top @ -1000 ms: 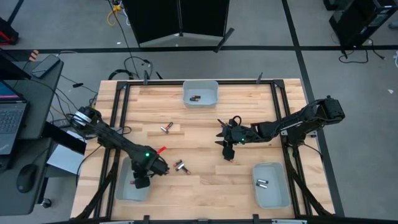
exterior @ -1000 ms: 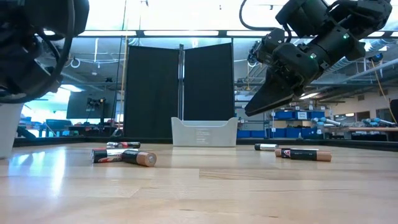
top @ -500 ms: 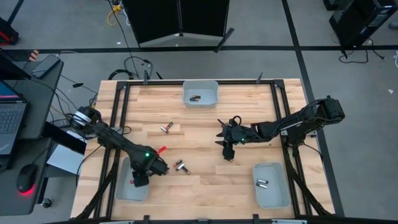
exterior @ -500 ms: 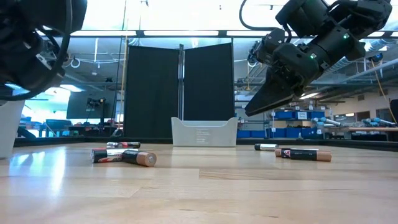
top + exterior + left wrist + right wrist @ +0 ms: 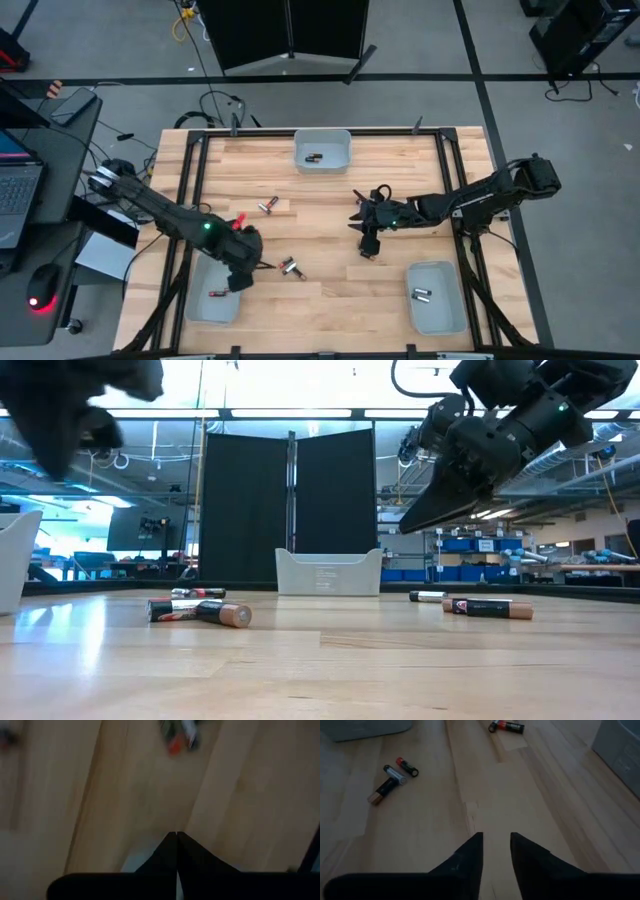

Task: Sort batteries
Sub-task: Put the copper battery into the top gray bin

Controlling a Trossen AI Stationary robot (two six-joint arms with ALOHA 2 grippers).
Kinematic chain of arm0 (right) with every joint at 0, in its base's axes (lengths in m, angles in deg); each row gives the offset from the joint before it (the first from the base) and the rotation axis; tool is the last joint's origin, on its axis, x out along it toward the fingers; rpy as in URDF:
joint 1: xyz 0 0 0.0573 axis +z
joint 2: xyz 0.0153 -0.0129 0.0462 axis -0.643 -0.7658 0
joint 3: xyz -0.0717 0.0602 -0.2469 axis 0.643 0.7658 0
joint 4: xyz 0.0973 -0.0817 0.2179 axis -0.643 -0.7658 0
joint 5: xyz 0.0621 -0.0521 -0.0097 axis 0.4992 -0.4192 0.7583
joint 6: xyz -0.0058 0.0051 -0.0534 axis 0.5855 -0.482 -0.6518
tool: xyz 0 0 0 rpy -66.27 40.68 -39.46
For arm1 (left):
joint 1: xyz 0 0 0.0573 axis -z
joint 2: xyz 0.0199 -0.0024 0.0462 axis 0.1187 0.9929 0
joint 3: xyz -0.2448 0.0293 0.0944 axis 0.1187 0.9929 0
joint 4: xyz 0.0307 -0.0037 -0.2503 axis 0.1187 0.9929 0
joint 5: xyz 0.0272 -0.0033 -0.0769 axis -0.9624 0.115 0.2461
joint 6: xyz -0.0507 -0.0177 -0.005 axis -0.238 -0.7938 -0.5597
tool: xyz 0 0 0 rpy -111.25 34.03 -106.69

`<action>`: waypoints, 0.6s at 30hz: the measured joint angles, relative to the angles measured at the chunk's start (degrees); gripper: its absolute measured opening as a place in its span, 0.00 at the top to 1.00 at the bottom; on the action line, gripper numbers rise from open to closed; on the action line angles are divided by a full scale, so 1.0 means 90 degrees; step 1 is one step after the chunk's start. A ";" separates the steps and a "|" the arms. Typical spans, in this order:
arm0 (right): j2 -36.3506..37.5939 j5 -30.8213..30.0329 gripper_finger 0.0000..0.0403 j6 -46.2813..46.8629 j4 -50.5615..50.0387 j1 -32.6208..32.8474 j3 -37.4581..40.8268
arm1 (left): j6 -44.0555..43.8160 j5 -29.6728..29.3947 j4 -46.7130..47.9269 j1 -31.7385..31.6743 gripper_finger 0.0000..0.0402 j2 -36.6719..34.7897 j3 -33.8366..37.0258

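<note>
Grey floor and dark frame rails surround the pale wooden table [image 5: 320, 300] seen from above, where three pale trays sit: one at the far edge [image 5: 322, 150] holding two dark batteries, one at the near left corner [image 5: 213, 303] with a red-and-black cell inside, and one at the near right [image 5: 436, 297] with two silver-grey cells. Loose batteries lie on the bare wood: a pair near the left-centre [image 5: 267, 206] and another three just beside the left gripper [image 5: 240, 284], which hangs over the inner edge of the near left tray. The right gripper [image 5: 366, 248] hangs near the table's middle, pointing toward the left side, with a small dark cell by its tip. At table height, the far tray [image 5: 329, 573] stands before a black screen, with batteries lying to the left [image 5: 198, 611] and right [image 5: 489, 607] on the wood; the right gripper [image 5: 415, 525] hangs clear above them. Past the left wrist, the two dark fingers [image 5: 165, 857] are pressed together with nothing between them, above wood and blurred cells [image 5: 178, 734]. Past the right wrist, the fingers [image 5: 470, 855] stand slightly apart, gripping nothing, with bare wood between them and two clusters of batteries [image 5: 394, 778] [image 5: 506, 726] well ahead.
</note>
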State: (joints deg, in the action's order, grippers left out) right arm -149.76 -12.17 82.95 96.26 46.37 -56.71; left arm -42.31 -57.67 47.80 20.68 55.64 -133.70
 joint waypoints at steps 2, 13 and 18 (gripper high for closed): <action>0.0062 0.0000 0.78 0.0000 -0.0037 0.0066 0.0000 | 0.0201 -0.0223 -0.0609 -0.0072 0.99 -0.0027 0.0101; 0.0111 0.0002 0.78 0.0199 -0.0073 0.0240 0.0000 | 0.2730 0.0299 -0.3927 -0.1054 0.98 0.0182 0.0858; 0.0111 0.0000 0.74 0.0265 -0.0124 0.0240 0.0000 | 0.4039 0.0636 -0.4041 -0.1230 0.93 0.0603 0.0702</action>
State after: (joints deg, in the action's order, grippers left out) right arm -148.77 -12.17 85.34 95.14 48.53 -56.71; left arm -5.95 -51.94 11.43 9.61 61.06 -127.38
